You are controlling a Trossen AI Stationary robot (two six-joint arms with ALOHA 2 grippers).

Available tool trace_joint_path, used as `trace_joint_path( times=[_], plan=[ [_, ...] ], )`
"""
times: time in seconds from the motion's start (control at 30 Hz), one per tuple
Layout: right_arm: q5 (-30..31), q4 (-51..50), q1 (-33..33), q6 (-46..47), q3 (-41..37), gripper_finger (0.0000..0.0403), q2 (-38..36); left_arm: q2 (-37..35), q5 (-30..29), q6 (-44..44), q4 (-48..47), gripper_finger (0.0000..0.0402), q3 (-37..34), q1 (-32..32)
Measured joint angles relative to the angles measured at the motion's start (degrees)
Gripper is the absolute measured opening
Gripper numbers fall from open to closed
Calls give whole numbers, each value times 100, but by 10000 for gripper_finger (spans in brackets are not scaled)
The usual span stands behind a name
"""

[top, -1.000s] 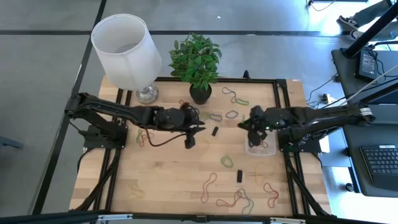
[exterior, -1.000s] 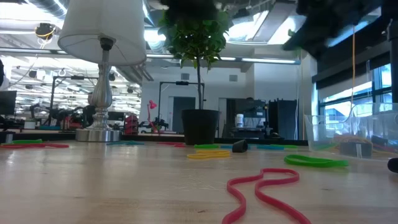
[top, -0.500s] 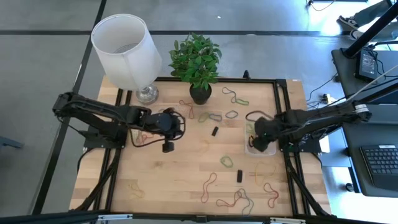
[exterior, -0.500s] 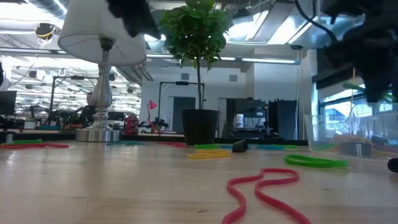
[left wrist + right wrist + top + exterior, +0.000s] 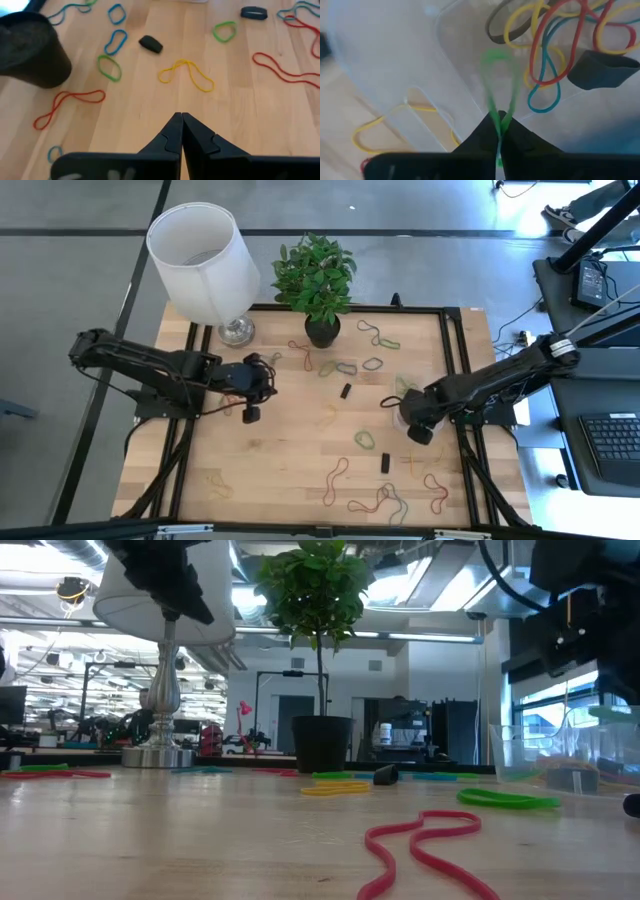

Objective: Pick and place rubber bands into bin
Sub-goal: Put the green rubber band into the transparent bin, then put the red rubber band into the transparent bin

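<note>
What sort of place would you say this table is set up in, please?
Probably a robotics lab or workshop: exposed ducts and ceiling lights, equipment stands behind the table, and a laptop on a side desk.

Pale matt wood table [image 5: 300, 440], clear glossy plastic bin [image 5: 395, 45], rubber bands [image 5: 186, 75]
</note>
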Motion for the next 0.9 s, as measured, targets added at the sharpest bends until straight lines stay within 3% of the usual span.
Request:
trace_joint_path(
  times=[0.47, 0.6, 0.9],
  plan=[
    [-361, 113, -4, 465, 1, 97, 84, -292, -22, 690, -80, 2, -20, 3],
    [-381, -359, -2, 847, 191, 107, 73, -329, -22, 961, -118, 2, -20, 3],
    [806, -1081, 17, 899, 1049, 73, -134, -362, -144, 1164, -5, 3, -20, 6]
  ],
)
